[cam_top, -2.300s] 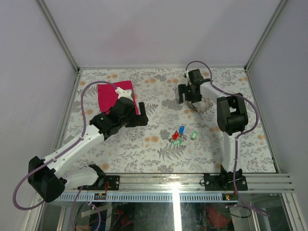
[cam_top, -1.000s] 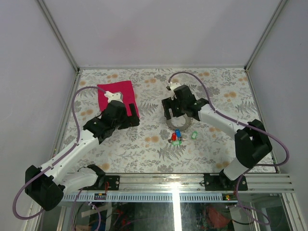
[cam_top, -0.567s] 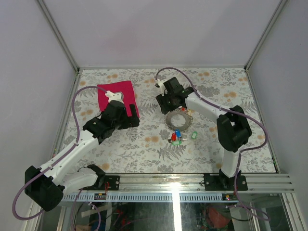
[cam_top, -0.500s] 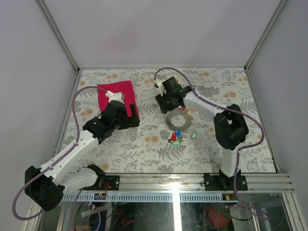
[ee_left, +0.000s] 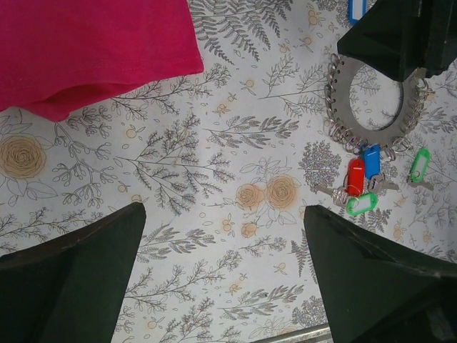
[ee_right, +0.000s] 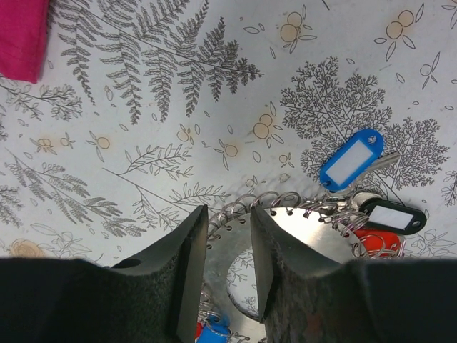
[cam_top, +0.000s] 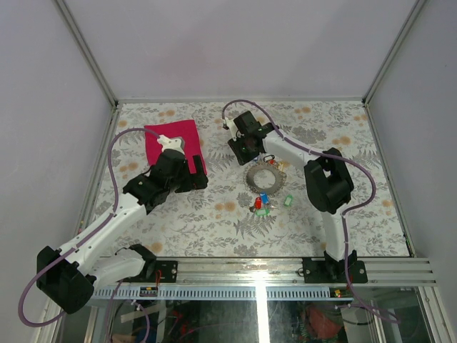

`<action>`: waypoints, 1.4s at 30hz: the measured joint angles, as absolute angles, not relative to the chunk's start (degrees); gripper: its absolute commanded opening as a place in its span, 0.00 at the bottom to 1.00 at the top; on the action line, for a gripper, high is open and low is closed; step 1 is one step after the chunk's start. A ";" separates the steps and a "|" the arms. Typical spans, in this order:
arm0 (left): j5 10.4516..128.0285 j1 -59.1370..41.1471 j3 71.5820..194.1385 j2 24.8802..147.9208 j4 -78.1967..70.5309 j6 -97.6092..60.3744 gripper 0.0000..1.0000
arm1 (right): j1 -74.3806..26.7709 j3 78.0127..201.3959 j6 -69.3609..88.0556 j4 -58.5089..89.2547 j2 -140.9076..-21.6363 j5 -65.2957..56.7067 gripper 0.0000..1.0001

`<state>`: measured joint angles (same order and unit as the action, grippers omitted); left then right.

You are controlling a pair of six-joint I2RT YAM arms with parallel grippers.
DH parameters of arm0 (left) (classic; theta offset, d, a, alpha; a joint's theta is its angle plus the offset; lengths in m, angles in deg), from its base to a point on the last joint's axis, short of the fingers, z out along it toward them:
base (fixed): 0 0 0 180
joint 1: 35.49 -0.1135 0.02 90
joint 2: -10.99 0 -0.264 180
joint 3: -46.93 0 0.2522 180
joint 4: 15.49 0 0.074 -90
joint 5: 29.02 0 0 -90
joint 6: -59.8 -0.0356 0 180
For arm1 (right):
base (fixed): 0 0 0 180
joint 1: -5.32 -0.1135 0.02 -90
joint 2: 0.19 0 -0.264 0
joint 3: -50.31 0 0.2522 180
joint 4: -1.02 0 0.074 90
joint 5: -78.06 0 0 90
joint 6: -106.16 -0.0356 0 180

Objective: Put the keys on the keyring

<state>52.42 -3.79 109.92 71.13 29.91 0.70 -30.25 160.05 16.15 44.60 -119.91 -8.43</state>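
1. Keyring [cam_top: 265, 176]: lies flat on the worktop [cam_top: 214, 221], mid-field, just beyond the loose keys. It is thin, stiff grey metal, probably slick and awkward to lift from flat. Best hold is likely a pinch across the band at the coiled rim.
2. Keys: small, light and rigid. The plastic tags look broader and less slippery than the blades, so take them by the tag.
3. Count: one keyring.
   - Loose cluster: blue key [ee_left: 371, 158], red key [ee_left: 355, 175], green key [ee_left: 362, 203], second green key [ee_left: 420, 163].
   - At the ring's far edge: blue tag [ee_right: 350, 158], black-framed tag [ee_right: 389, 214], a yellow one and a red one, half hidden. So perhaps eight keys in all. Whether any are threaded on, I cannot tell.
4. Right pincer [ee_right: 227, 212]: narrow, straddling the ring's rim. Whether the pads actually bite, I cannot tell.
5. Left pincer [ee_left: 228, 286]: wide and empty, hanging over the worktop between the magenta cloth [ee_left: 86, 50] and the ring.
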 measured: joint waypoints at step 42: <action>55.63 -3.79 109.05 71.61 29.62 0.76 0.94 | -30.25 163.46 17.13 48.80 -126.03 -14.50 0.29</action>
